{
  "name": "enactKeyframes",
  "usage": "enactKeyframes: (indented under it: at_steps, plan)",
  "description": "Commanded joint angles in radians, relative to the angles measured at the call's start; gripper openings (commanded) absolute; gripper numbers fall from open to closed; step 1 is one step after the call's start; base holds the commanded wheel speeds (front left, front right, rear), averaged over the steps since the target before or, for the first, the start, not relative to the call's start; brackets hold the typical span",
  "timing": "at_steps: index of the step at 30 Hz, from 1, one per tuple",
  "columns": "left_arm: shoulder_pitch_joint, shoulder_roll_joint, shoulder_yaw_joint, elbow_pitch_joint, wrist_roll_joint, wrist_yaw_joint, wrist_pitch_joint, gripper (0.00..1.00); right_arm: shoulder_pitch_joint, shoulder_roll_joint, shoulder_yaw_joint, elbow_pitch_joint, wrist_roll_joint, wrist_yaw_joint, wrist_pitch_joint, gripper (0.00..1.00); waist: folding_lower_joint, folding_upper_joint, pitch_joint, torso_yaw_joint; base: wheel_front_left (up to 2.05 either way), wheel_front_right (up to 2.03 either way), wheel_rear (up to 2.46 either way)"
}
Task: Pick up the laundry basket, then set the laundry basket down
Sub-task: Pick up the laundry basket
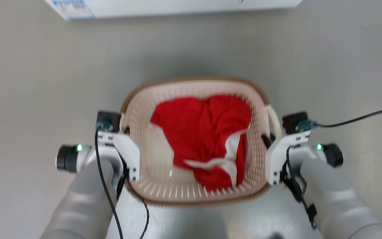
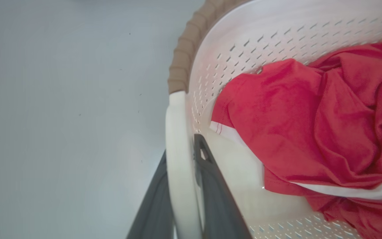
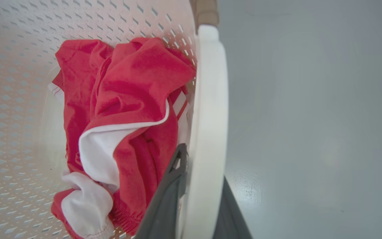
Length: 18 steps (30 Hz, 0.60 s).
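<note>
Gripping the cream-white perforated plastic laundry basket [image 1: 191, 89], which sits between both finger pairs: left gripper [image 2: 181, 149] and right gripper [image 3: 204, 166] each clamp a white loop handle [image 2: 177, 126]. The lift seems in hand; next, lower it level.

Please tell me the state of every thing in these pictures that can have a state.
laundry basket: upright, loaded, gripped at both handles; whether lifted, I cannot tell.
red-and-white garment: crumpled inside the basket.
left gripper: shut on the left handle.
right gripper: shut on the right handle.
</note>
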Motion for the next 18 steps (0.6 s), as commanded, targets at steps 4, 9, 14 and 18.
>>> enactKeyframes:
  at_steps: [4, 9, 14, 18]
  plan:
    - [0.070, 0.026, 0.008, -0.014, -0.014, 0.009, -0.004, 0.00, 0.096, 0.021, 0.067, -0.015, 0.030, 0.009, 0.054, 0.00, 0.0000, 0.0000, -0.163, -0.052, 0.00, 0.00, 0.00]
    - [0.143, 0.020, -0.004, -0.014, -0.026, 0.003, 0.010, 0.00, 0.153, 0.021, 0.107, -0.021, 0.078, 0.009, 0.113, 0.00, 0.0000, 0.0000, -0.275, -0.079, 0.00, 0.00, 0.00]
    - [0.205, 0.015, -0.016, -0.014, -0.039, 0.003, 0.019, 0.00, 0.207, 0.021, 0.147, -0.026, 0.117, 0.009, 0.157, 0.00, 0.0000, 0.0000, -0.371, -0.096, 0.00, 0.00, 0.00]
    - [0.254, 0.013, -0.040, -0.014, -0.049, -0.004, 0.037, 0.00, 0.255, 0.021, 0.181, -0.030, 0.153, 0.009, 0.198, 0.00, 0.0000, 0.0000, -0.448, -0.090, 0.00, 0.00, 0.00]
